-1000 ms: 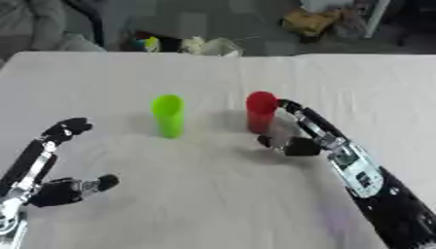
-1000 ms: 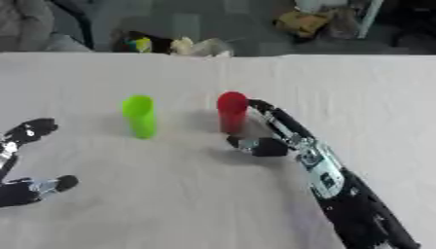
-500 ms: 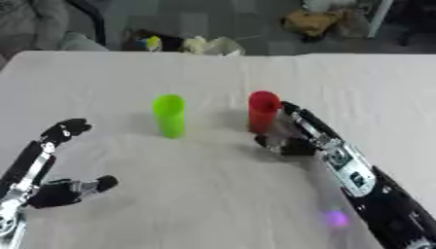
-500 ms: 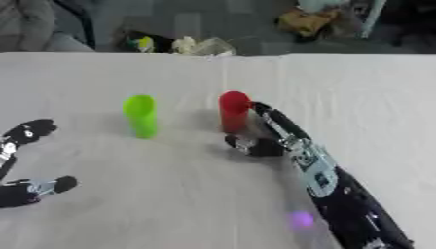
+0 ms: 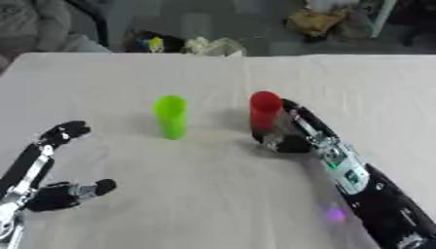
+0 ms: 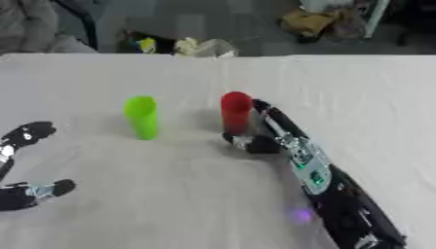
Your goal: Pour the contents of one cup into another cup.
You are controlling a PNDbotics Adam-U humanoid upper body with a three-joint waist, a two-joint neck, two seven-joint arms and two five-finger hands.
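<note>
My right hand [image 5: 289, 136] is curling around the upright red cup [image 5: 265, 111]; the green cup [image 5: 171, 116] is standing beside, contents unseen. My left hand [image 5: 51, 170] is held open above the white table [image 5: 213, 194].

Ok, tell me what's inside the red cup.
The view cannot settle that. The red cup stands upright on the white table, seen from the side and slightly above, so its wall hides any contents. The right hand is against its right side; nothing shows above the rim.

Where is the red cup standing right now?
The red cup stands upright near the table's middle in the left eye view, to the right of the green cup, with the right robot hand right beside it.
</note>
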